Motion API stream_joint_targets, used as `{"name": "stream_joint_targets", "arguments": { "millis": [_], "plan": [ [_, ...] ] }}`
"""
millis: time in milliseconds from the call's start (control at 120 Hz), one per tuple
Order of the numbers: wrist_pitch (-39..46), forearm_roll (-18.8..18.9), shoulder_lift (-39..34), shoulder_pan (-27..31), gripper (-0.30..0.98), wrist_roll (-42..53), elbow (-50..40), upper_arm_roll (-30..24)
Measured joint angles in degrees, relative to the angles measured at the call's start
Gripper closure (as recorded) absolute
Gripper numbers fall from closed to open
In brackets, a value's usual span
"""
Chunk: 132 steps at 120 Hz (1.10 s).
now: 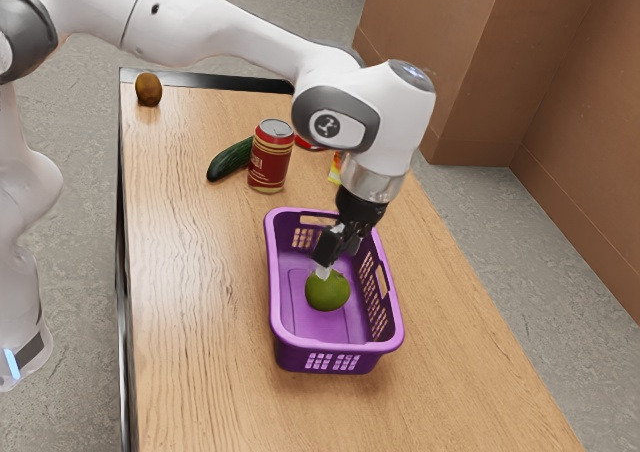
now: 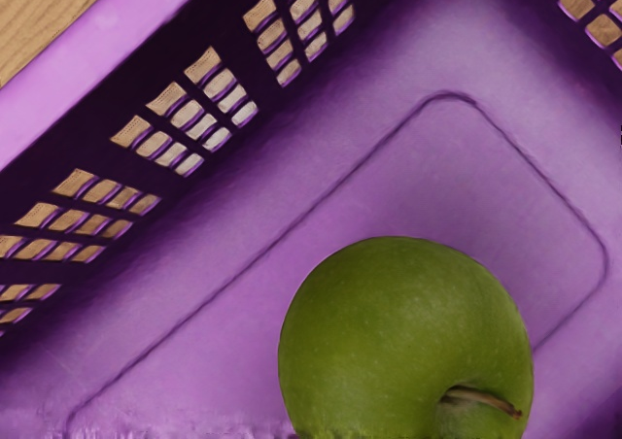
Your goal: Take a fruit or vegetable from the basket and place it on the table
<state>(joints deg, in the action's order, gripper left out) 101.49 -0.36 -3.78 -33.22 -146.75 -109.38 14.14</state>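
My gripper (image 1: 324, 266) points down inside the purple basket (image 1: 278, 317), just above the green apple (image 1: 328, 293). Its tip overlaps the apple's upper edge in the exterior view, and I cannot tell whether they touch. The apple appears to rest on the basket's floor. From the wrist view, the apple (image 2: 398, 332) lies close under my hand with its stem showing, and the basket's slotted wall (image 2: 126, 201) runs beside it. Whether the gripper is open or shut cannot be made out.
Beyond the basket on the wooden table (image 1: 190, 302) stand a red can (image 1: 271, 157) and a dark green cucumber (image 1: 230, 160). A brown oval fruit or vegetable (image 1: 148, 89) lies near the far corner. Red and yellow items (image 1: 335, 170) are partly hidden behind the arm.
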Motion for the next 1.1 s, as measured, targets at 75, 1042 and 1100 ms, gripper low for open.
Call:
{"name": "stream_joint_targets", "arguments": {
  "millis": [75, 1042, 1100],
  "plan": [
    [2.37, -1.14, 0.60, 0.28, 0.02, -3.28, -0.38, 1.13],
    [12.29, -11.19, 3.92, 4.57, 0.07, -19.25, -8.24, 5.81],
    [12.43, -11.74, 4.39, 4.66, 0.13, -19.25, -8.29, 5.76]
  ]
}}
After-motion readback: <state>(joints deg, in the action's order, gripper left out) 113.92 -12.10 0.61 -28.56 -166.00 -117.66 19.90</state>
